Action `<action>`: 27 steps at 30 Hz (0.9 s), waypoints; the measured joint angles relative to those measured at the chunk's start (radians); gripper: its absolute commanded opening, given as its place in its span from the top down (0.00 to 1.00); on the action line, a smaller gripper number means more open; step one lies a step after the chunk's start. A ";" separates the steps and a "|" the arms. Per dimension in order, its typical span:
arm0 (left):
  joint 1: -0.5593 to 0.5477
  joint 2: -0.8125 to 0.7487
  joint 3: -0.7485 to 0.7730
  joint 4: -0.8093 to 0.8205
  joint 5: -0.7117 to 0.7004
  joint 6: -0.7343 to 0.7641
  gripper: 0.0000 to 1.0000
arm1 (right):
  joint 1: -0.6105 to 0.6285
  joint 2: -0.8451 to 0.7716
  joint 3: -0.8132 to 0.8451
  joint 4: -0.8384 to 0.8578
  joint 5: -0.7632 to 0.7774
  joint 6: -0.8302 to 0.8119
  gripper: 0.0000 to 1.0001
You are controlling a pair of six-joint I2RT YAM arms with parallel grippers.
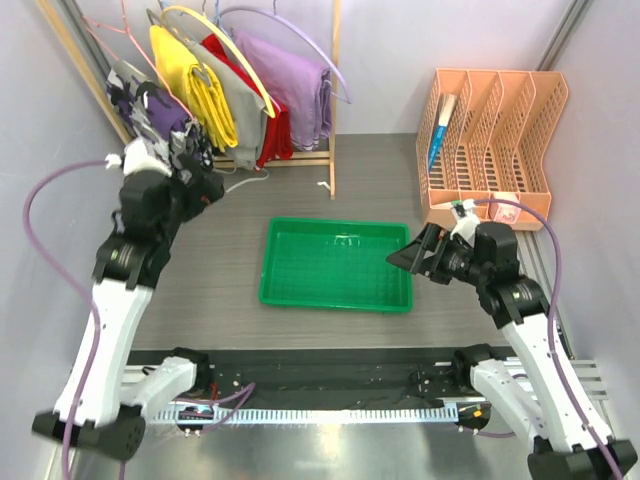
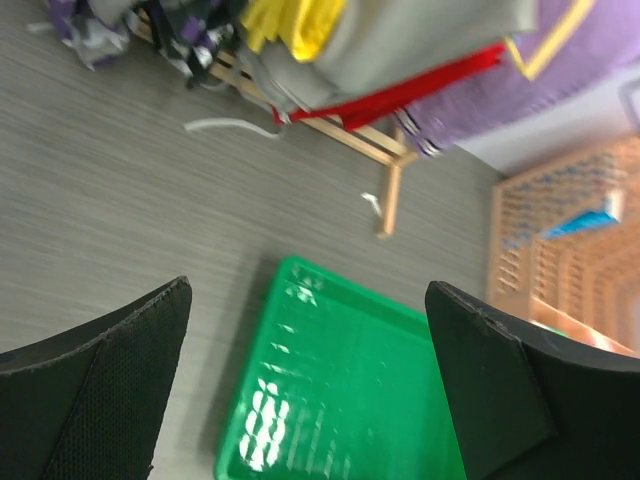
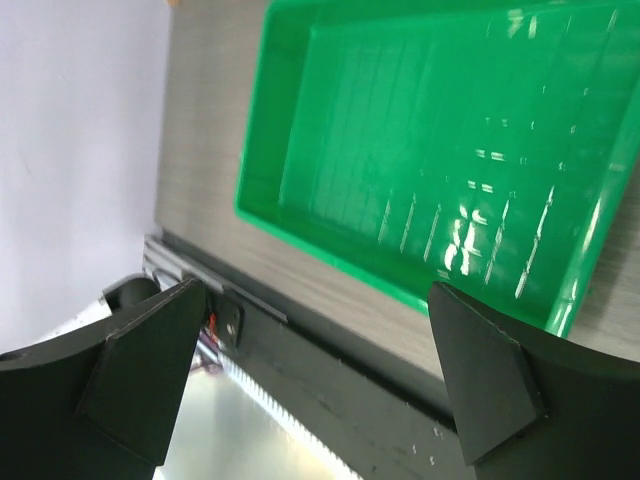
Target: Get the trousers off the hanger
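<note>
Hovering with both pairs of jaws wide and empty, we risk pinching the yellow garment (image 1: pixel 195 75) instead of the trousers (image 1: pixel 150 107) — draped on the hanger (image 1: pixel 104 45) at the left end of the rack (image 1: pixel 333 120), just beyond our left gripper (image 2: pixel 308 290) — since the clothes crowd together.

Green tray (image 1: pixel 336 303), orange file organiser (image 1: pixel 490 150) and wooden rack (image 1: pixel 333 100) on a grey worktop (image 1: pixel 230 250).
Tray at centre; organiser at 2 o'clock, holding a blue item (image 1: pixel 437 145); rack at 11 o'clock, hung with a yellow garment (image 1: pixel 195 80), grey garment (image 1: pixel 235 90), red garment (image 1: pixel 275 135) and lavender garment (image 1: pixel 295 85).
</note>
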 measured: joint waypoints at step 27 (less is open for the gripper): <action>0.515 0.682 0.269 0.628 0.237 -0.301 0.33 | 0.030 0.381 0.566 -0.309 0.039 -0.100 0.00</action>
